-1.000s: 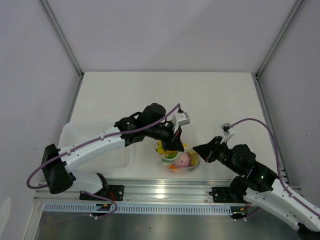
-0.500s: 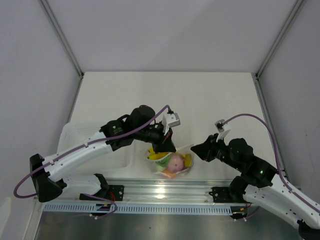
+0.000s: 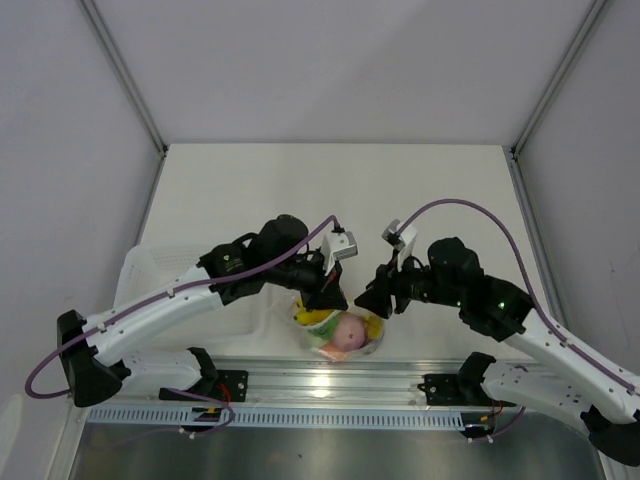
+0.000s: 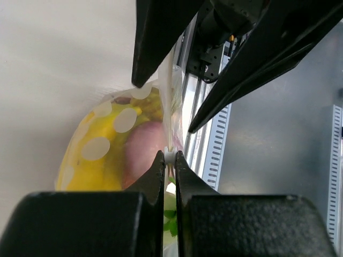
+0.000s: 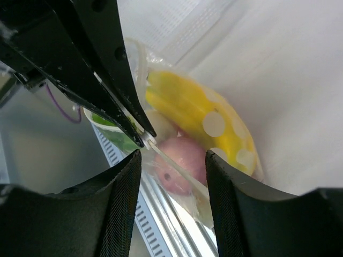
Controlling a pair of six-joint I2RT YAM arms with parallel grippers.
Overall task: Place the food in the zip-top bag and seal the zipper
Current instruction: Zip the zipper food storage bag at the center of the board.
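Note:
The zip-top bag (image 3: 342, 332) is at the table's front edge with the food inside. Through the clear plastic I see a yellow banana (image 5: 198, 112), a pinkish-red apple (image 5: 179, 160) and green leaves (image 5: 115, 134). My left gripper (image 4: 169, 156) is shut on the white zipper (image 4: 170, 101) at the bag's mouth. It grips from the left (image 3: 322, 298). My right gripper (image 5: 172, 160) is open, with a finger on each side of the zipper strip (image 5: 185, 174), just beside the left fingertips (image 5: 120, 91). It reaches in from the right (image 3: 372, 300).
A shallow translucent white tray (image 3: 150, 268) lies under the left arm at the table's left. The aluminium rail (image 3: 320, 382) runs directly below the bag along the front edge. Grey walls enclose the table at the back and sides.
The right gripper has opened and swung left up to the bag's mouth. The left gripper has carried the bag slightly left and nearer the front edge, still shut on it.

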